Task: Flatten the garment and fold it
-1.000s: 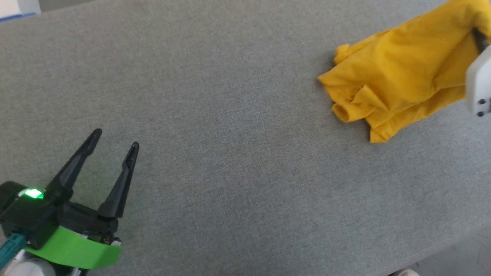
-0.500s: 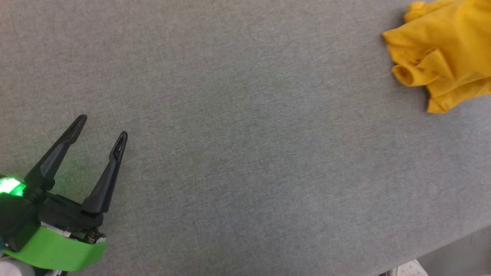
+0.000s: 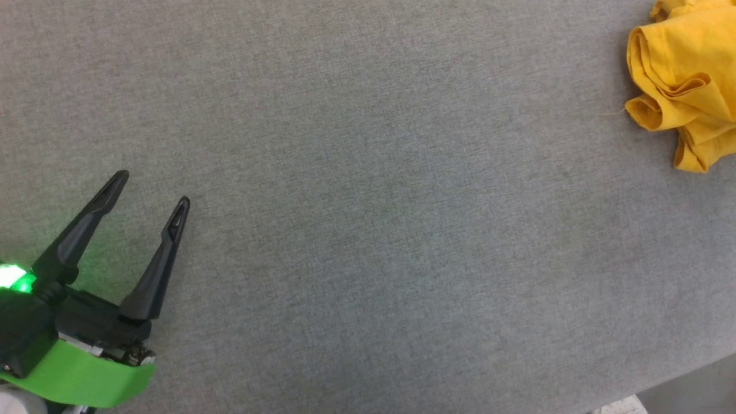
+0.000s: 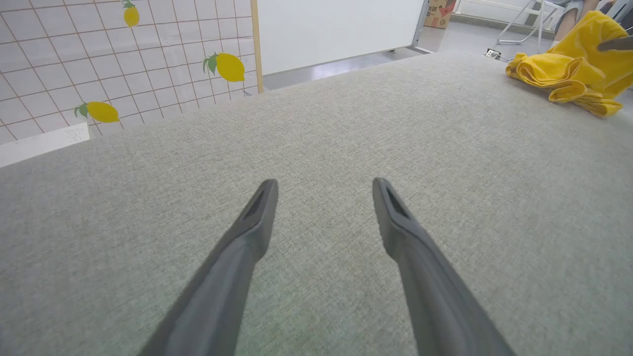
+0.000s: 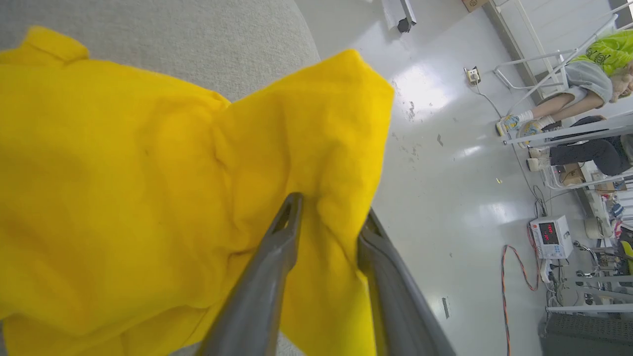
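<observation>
Visibly, the garment (image 5: 148,173) bunches between the part-open jaws of the right gripper (image 5: 332,205), far from the wide-open left gripper (image 3: 154,186).

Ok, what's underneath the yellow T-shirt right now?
The grey padded table: the garment lies bunched on it near the table's edge. Its own folds cover the patch of table beneath the heap, so anything lying under there cannot be seen.

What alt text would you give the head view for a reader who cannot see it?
A crumpled mustard-yellow garment lies in the upper right corner, cut off by the frame, on a grey fabric-covered table. The left gripper, jaws open and empty, is at the lower left, far from it.
</observation>
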Robot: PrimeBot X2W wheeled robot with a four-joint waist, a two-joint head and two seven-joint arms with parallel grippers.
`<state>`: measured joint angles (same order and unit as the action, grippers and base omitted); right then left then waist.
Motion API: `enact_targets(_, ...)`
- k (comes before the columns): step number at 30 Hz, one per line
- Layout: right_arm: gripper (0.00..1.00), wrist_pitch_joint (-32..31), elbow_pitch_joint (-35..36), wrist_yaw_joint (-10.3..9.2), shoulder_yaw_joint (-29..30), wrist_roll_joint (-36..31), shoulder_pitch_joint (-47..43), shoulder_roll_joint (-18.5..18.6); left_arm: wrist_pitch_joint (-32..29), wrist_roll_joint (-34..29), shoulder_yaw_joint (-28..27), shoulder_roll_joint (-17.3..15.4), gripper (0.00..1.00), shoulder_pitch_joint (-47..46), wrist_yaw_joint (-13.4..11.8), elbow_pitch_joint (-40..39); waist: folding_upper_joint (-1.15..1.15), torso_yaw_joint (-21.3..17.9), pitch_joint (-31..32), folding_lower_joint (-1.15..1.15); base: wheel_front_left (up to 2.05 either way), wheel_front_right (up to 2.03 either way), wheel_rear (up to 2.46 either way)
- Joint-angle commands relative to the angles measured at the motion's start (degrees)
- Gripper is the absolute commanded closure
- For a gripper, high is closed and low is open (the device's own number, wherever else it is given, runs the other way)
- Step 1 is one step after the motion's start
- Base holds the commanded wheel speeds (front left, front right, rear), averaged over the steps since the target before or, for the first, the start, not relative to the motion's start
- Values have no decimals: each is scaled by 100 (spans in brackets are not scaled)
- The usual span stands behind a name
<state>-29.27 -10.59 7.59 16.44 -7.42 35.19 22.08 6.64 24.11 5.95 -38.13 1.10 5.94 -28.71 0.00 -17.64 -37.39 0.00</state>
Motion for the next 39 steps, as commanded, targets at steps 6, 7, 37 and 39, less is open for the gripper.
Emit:
enact_targets(6,0,209,-204,-10,127,-127,107,106,57,12,60,16,0,-136,-9,67,0,9,146,0,0,0,0)
enact_targets(7,0,237,-229,-10,145,-130,125,132,72,14,92,41,0,-152,-9,88,0,18,189,0,0,0,0)
enact_targets(37,0,2560,781,-10,163,376,-1701,-1525,833,-304,-67,1832,0,-397,-671,1913,0,1458,2387,0,0,0,0)
enact_targets(39,0,2693,901,-10,123,352,-1848,-1658,834,-377,-141,1975,0,-377,-634,1966,0,1572,2507,0,0,0,0)
